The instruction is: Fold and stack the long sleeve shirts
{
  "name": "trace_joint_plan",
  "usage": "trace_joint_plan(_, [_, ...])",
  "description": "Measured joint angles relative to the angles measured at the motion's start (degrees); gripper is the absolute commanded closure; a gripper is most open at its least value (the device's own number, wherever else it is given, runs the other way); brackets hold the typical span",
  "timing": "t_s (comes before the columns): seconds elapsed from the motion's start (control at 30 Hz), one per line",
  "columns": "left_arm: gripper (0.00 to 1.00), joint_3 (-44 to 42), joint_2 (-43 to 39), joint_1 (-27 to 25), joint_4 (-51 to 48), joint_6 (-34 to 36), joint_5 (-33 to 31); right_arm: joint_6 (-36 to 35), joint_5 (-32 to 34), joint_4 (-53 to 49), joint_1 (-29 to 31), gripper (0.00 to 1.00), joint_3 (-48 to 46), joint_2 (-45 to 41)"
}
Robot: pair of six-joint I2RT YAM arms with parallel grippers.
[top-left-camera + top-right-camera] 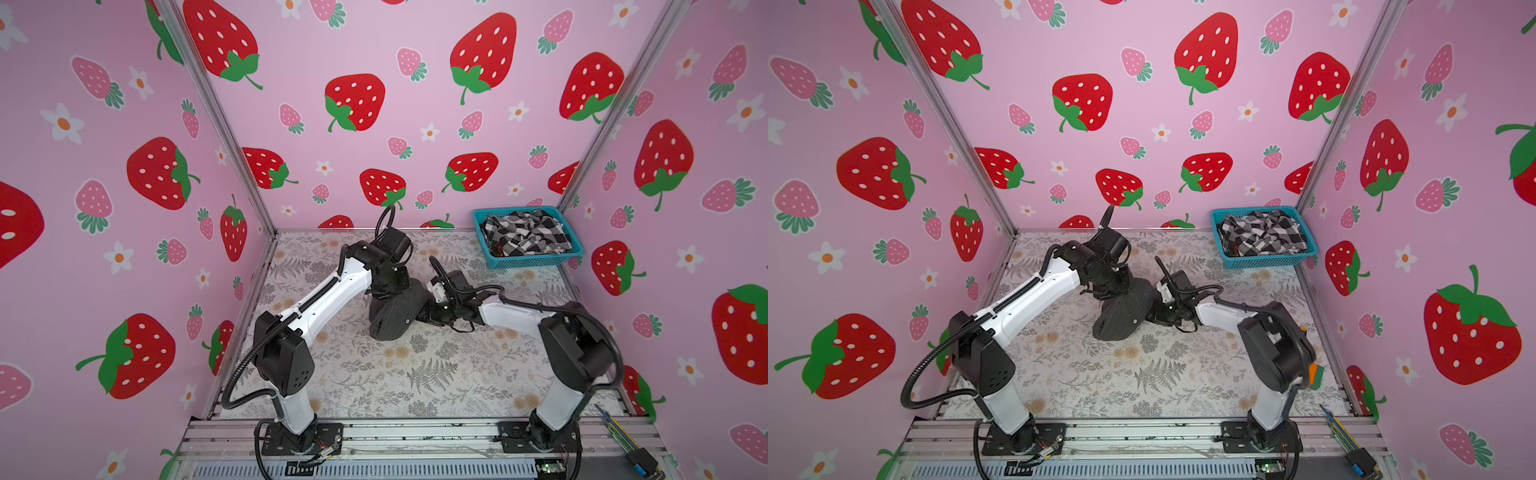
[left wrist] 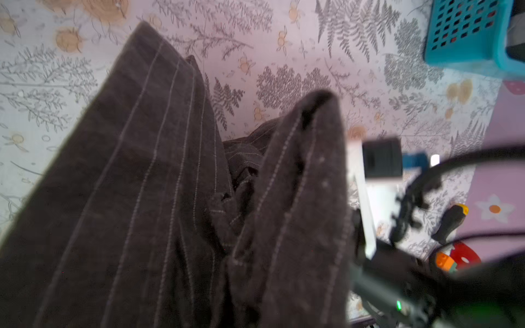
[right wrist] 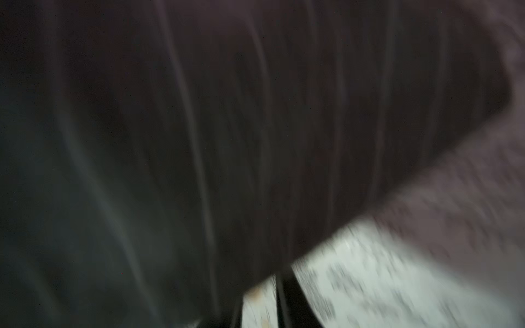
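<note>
Pinstriped shirt on table; checked shirt in basket.

No legible txt, labels, brands or nos. Walls pic print only; basket plain; right wrist view blurred.

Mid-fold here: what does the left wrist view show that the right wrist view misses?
Only the left wrist view: the blue basket, part of the right arm beside the cloth, and the cloth's folds in clear detail. Only the right wrist view: nothing extra; it is blurred, and dark cloth fills most of it. Both: the pinstriped shirt seen close up, with the floral table cover behind it.
</note>
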Motion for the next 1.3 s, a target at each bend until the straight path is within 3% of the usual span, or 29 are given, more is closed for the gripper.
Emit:
trace_joint_plan(0.27, [1.00, -2.60, -5.25, 3.48, -1.90, 0.81, -4.22, 3.15, -10.23, 5.62, 5.88, 0.80, 32.00, 24.61])
trace_joint_plan(0.4, [1.00, -3.93, -4.90, 2.84, -2.95, 1.53, -8.33, 4.42, -12.81, 5.51, 6.64, 0.75, 41.27, 31.89])
trace_joint_plan(0.47, [1.00, -4.46, -2.47, 2.12, -3.19, 1.64, -9.60, 3.54, -11.45, 3.67, 5.86, 0.66, 38.75, 31.45])
trace_joint_plan(0.53, [1.00, -4.50, 1.22, 1.05, -2.80, 1.62, -10.47, 2.03, -9.22, 2.60, 3.21, 0.59, 30.56, 27.54])
trace_joint_plan(0.7, [1.00, -2.64, 12.31, -2.95, -1.99, 1.33, -10.75, -4.98, -2.56, -4.59, -10.80, 0.49, 13.18, 10.71])
trace_joint_plan(0.73, [0.87, -0.74, 14.75, -3.91, -2.45, 1.25, -10.67, -6.62, -0.50, -6.01, -14.29, 0.49, 11.13, 6.73])
trace_joint_plan(0.8, [0.51, 3.85, 18.80, -5.53, -3.19, 0.96, -10.05, -9.66, 3.52, -8.68, -19.47, 0.49, 7.98, -0.74])
trace_joint_plan(0.87, [0.20, 9.09, 22.16, -7.37, -2.69, 0.85, -8.41, -12.35, 7.06, -11.39, -21.77, 0.43, 5.35, -7.32])
trace_joint_plan(0.93, [0.00, 11.85, 23.26, -8.98, -1.18, 0.55, -6.10, -14.40, 9.73, -13.70, -21.88, 0.40, 2.69, -12.17])
trace_joint_plan(1.13, [0.01, 13.49, 20.85, -10.80, 1.99, -0.17, 1.57, -16.65, 14.05, -20.44, -18.64, 0.37, -5.20, -21.33])
trace_joint_plan(1.2, [0.04, 11.50, 16.79, -9.14, 2.40, -0.07, 2.29, -16.20, 15.61, -21.70, -14.93, 0.36, -6.23, -23.58])
trace_joint_plan(1.3, [0.08, 3.19, 4.90, -2.16, 3.10, 0.59, 2.21, -14.73, 16.72, -21.11, -5.03, 0.30, -5.68, -24.06])
